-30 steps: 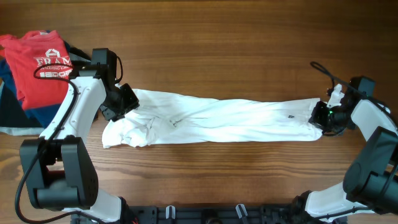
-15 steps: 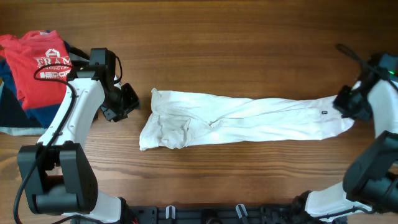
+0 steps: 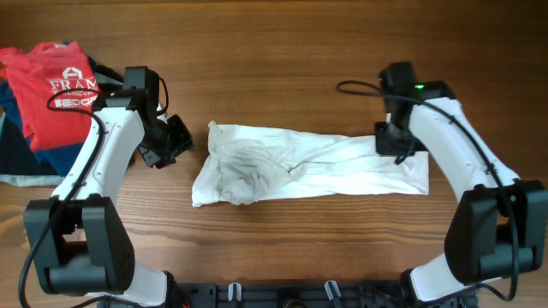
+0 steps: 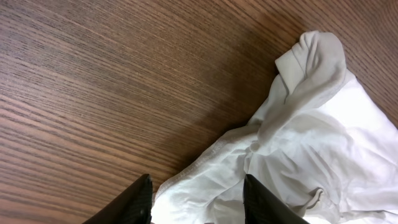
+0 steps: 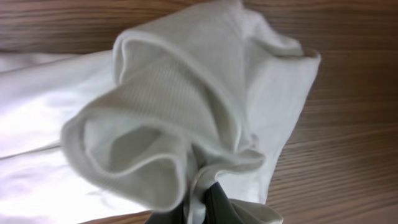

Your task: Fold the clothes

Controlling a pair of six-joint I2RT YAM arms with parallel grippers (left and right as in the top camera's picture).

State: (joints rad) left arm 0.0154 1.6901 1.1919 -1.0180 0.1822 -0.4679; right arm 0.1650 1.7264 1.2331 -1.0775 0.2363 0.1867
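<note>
A long white garment lies crumpled across the middle of the wooden table. My right gripper is shut on its right end and holds the bunched hem folded back over the garment. My left gripper is open and empty, just left of the garment's left end, not touching it.
A pile of clothes with a red printed shirt on top and dark blue cloth under it lies at the table's far left. A black cable loops from the right arm.
My right gripper has carried the garment's right end from the far right edge leftward, folding it over. The garment slid right, away from my left gripper, which was already open and stayed in place.
</note>
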